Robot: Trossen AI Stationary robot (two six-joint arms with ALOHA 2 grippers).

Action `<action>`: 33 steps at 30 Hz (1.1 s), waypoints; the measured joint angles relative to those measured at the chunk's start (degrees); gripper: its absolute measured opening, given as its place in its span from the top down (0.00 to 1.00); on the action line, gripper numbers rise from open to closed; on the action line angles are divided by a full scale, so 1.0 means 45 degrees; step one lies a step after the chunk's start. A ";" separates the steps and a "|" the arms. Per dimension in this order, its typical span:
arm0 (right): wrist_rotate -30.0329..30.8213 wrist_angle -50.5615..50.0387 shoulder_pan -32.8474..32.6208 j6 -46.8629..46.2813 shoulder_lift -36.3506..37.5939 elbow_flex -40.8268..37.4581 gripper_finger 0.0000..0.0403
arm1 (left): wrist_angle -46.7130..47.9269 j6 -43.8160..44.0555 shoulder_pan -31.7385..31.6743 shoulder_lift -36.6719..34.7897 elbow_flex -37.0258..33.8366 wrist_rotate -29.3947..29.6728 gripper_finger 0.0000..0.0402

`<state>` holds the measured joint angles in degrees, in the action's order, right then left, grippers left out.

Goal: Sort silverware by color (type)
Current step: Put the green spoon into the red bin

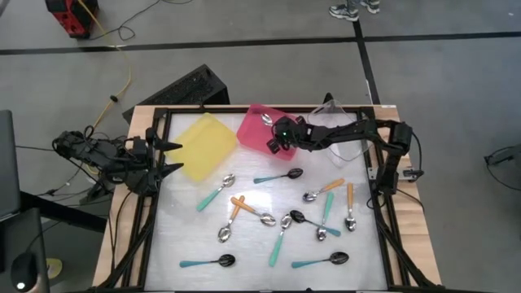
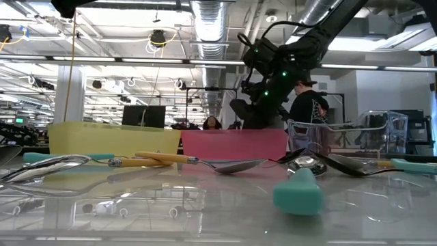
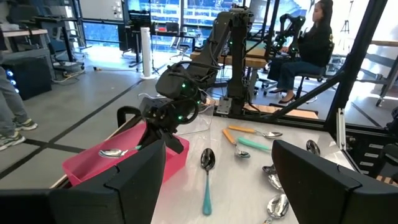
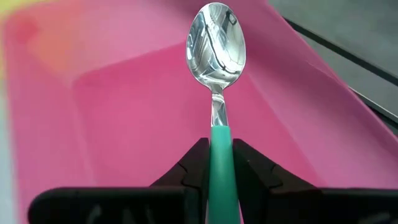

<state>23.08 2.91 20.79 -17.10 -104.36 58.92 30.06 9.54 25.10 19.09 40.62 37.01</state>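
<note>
The desk has a pale, glossy, reflective top inside a dark frame with wooden edges, standing on a grey concrete floor crossed by dark tape lines, with loose cables and a red box near the far corner. Across the desk the low view looks into a large open workshop with white ceiling ducts, strip lights and monitors, and a person in dark clothes stands behind the trays; the left wrist view shows another seated person at a workbench. No brand, label or writing can be read anywhere. Three trays sit along the far edge: a yellow tray, a pink tray touching it, and a clear tray beside that. The right tool hangs over the pink tray, its fingers clamped on the teal handle of a silver-bowled spoon whose bowl points out over the tray's inside, clear of its floor. The left tool waits at the desk's left edge beside the yellow tray, its fingers spread wide with nothing between them. The remaining spoons lie scattered over the middle and near half of the desk, teal and orange handles mixed, some crossing or touching each other, among them a black-bowled teal one just in front of the pink tray.
</note>
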 joint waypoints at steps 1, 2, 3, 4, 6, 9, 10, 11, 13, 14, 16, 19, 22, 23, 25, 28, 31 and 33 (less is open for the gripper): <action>-0.0122 0.0060 0.0030 -0.0011 0.0000 0.0000 0.80 | 0.0000 0.0002 -0.0004 0.0000 0.0000 0.0065 0.30; -0.0139 0.0047 0.0049 -0.0123 0.0000 0.0000 0.80 | 0.0000 0.0005 -0.0001 -0.0004 0.0000 0.0090 0.30; -0.0126 0.0016 0.0047 -0.0158 0.0000 0.0000 0.80 | 0.0000 0.0005 -0.0005 -0.0004 0.0000 0.0094 0.30; -0.0117 0.0013 0.0045 -0.0160 0.0000 0.0000 0.80 | 0.0000 0.0005 -0.0003 -0.0004 0.0000 0.0089 0.30; -0.0073 0.0081 0.0065 -0.0146 0.0000 0.0000 0.80 | 0.0000 0.0005 -0.0004 -0.0002 0.0000 0.0091 0.30; -0.0095 0.0264 0.0084 -0.0149 0.0000 0.0000 0.80 | 0.0000 0.0005 -0.0003 -0.0001 0.0000 0.0123 0.30; -0.0095 0.0263 0.0089 -0.0170 0.0000 0.0000 0.80 | 0.0000 0.0005 -0.0005 -0.0004 0.0000 0.0123 0.30; -0.0100 0.0250 0.0085 -0.0184 0.0000 0.0000 0.80 | 0.0000 0.0005 -0.0003 -0.0002 0.0000 0.0123 0.30; -0.0098 0.0225 0.0045 -0.0189 0.0000 -0.0008 0.80 | 0.0000 0.0005 -0.0004 -0.0003 0.0000 0.0123 0.30; -0.0095 0.0319 0.0045 -0.0189 0.0000 -0.0041 0.80 | 0.0000 0.0005 -0.0005 0.0001 0.0000 0.0123 0.30; -0.0100 0.0722 0.0045 -0.0190 0.0000 -0.0207 0.80 | -0.0009 -0.0056 -0.0005 -0.0004 0.0000 0.0123 0.30; -0.0105 0.1052 0.0060 -0.0194 0.0000 -0.0471 0.80 | -0.0010 -0.0171 -0.0005 -0.0004 0.0000 0.0123 0.30; -0.0107 0.1214 0.0060 -0.0194 0.0000 -0.0491 0.80 | -0.0010 -0.0194 -0.0005 -0.0001 0.0000 0.0123 0.30; -0.0108 0.1379 0.0062 -0.0148 0.0000 -0.0489 0.80 | -0.0010 -0.0194 -0.0005 0.0001 0.0000 0.0132 0.30; -0.0151 0.1599 0.0069 -0.0092 0.0000 -0.0486 0.80 | -0.0010 -0.0199 -0.0005 -0.0004 0.0000 0.0191 0.30; -0.0154 0.1560 0.0069 -0.0082 0.0000 -0.0486 0.79 | -0.0010 -0.0194 -0.0005 -0.0004 0.0000 0.0196 0.30; -0.0156 0.1579 0.0069 0.0146 0.0000 -0.0486 0.78 | -0.0010 -0.0194 -0.0005 -0.0004 0.0000 0.0215 0.30; -0.0213 0.1569 0.0101 0.0141 0.0000 -0.0486 0.77 | -0.0010 -0.0181 0.0000 -0.0004 0.0000 0.0270 0.30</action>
<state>22.13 9.97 21.24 -16.47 -104.36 56.73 30.02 8.73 25.10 19.07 40.62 38.22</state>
